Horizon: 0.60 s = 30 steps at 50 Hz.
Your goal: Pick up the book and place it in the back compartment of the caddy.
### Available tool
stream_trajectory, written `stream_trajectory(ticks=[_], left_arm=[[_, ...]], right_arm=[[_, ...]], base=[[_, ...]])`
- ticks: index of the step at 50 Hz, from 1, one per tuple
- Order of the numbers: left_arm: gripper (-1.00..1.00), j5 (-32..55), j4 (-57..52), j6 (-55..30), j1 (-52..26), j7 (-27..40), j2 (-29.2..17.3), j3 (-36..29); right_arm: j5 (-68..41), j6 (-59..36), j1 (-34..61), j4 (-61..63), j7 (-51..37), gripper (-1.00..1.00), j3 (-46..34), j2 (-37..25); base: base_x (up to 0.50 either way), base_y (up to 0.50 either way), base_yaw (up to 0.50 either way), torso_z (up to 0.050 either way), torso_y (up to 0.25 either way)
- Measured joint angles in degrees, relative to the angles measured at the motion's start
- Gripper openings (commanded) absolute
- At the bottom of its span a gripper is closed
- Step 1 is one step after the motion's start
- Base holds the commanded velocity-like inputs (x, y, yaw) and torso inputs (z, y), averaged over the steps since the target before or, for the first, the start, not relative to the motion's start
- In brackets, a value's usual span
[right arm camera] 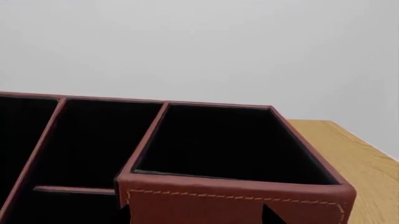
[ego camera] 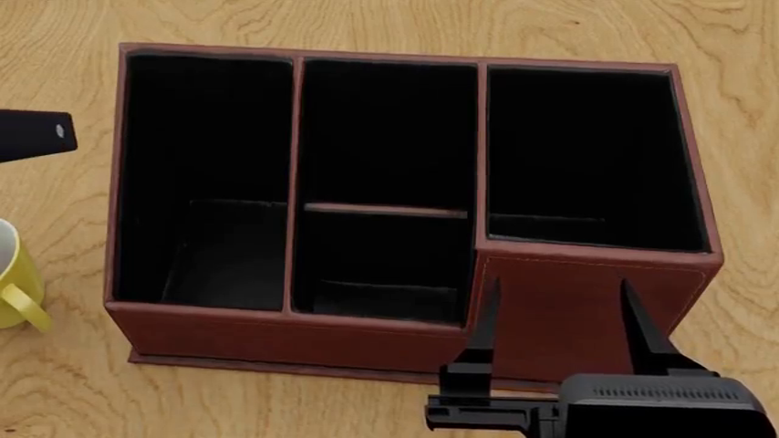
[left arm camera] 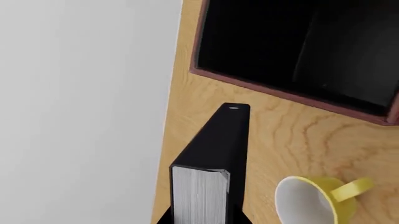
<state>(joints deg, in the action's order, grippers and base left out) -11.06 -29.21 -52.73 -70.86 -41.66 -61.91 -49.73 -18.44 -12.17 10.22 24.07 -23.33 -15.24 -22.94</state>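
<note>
The book (left arm camera: 218, 140), black-covered with a white page edge, sticks out from my left gripper (left arm camera: 203, 220), which is shut on it above the wooden table. In the head view only the book's black end (ego camera: 31, 135) shows, left of the caddy (ego camera: 585, 301). The reddish-brown caddy (left arm camera: 281, 93) has black-lined sections. Its front compartment (ego camera: 379, 265) is the small square section below the low crossbar in the middle column. My right gripper (ego camera: 556, 292) stands open just in front of the caddy's near wall (right arm camera: 231, 200), and its dark fingertips flank that wall in the right wrist view.
A yellow mug (left arm camera: 311, 200) with a white inside lies beside the book, left of the caddy, and shows at the head view's left edge (ego camera: 13, 274). The table's edge (left arm camera: 165, 140) runs close beside the book, with a grey drop beyond it.
</note>
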Motion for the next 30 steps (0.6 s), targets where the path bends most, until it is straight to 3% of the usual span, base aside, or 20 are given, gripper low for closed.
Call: stream_trajectory(ticks=[30], left_arm=[[-1.0,-2.8,-6.9,-1.9,-5.4,-7.7,-1.8,-1.4]], right_arm=[[-0.2,0.1,0.3,0.2,-0.2,1.0,-0.5,-0.1]], base=[[0.0,0.0,0.0,0.0,0.002]])
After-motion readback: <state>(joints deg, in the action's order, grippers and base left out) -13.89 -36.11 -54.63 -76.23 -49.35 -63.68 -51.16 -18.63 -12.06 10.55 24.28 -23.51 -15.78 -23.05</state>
